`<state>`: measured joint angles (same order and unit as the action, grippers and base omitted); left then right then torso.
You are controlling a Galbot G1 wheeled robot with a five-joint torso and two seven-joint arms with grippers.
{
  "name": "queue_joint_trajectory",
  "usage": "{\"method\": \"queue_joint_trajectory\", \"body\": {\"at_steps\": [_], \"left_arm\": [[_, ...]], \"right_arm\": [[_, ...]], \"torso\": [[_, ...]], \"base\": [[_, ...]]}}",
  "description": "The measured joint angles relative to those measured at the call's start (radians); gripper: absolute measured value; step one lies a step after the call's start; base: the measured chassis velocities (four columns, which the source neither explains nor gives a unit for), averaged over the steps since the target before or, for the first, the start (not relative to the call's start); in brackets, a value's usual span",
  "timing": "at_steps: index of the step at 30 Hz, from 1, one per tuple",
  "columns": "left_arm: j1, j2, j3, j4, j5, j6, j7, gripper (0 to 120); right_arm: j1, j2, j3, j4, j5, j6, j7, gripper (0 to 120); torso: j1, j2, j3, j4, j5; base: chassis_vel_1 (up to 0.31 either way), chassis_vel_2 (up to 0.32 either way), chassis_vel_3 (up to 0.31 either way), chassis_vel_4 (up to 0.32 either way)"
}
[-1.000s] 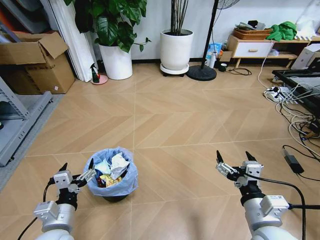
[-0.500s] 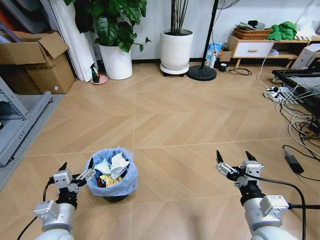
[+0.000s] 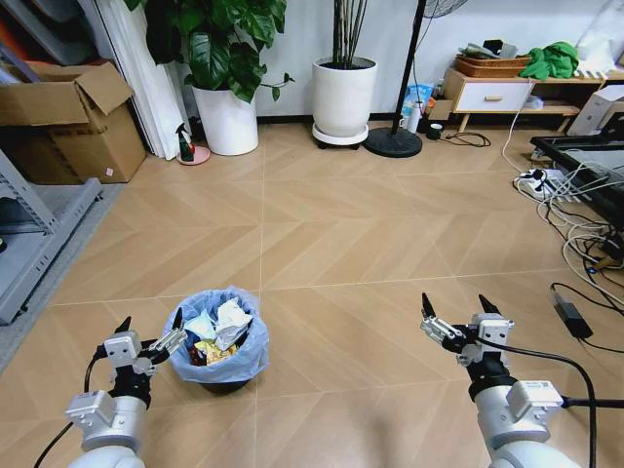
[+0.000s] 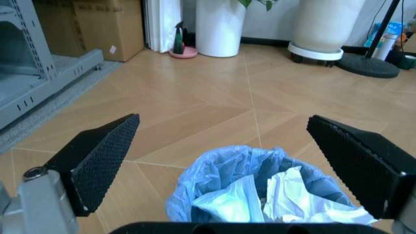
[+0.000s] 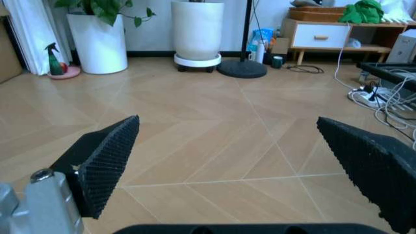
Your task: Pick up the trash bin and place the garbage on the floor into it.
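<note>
The trash bin, dark with a crinkled light-blue bag over its rim, stands on the chevron wood floor at lower left. Garbage lies inside it: crumpled white tissues and yellow and blue-white wrappers. My left gripper is open just left of the bin, one fingertip close to the bag's rim. In the left wrist view the bin sits below and between the spread fingers. My right gripper hangs open over bare floor at lower right, well apart from the bin.
Two big white plant pots and a fan base stand at the back wall. Cardboard boxes and a grey shelf are on the left. Cables and a power strip spread at the right.
</note>
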<state>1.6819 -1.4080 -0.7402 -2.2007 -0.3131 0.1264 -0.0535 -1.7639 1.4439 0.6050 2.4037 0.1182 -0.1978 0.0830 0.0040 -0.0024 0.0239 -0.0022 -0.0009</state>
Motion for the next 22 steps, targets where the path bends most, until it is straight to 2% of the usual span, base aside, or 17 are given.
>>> {"method": "queue_joint_trajectory", "body": {"at_steps": [22], "left_arm": [[0.0,0.0,0.0,0.001,0.0,0.001,0.0,100]], "right_arm": [[0.0,0.0,0.0,-0.001,0.001,0.0,0.0,100]], "torso": [[0.0,0.0,0.0,0.0,0.0]], "base": [[0.0,0.0,0.0,0.0]]}}
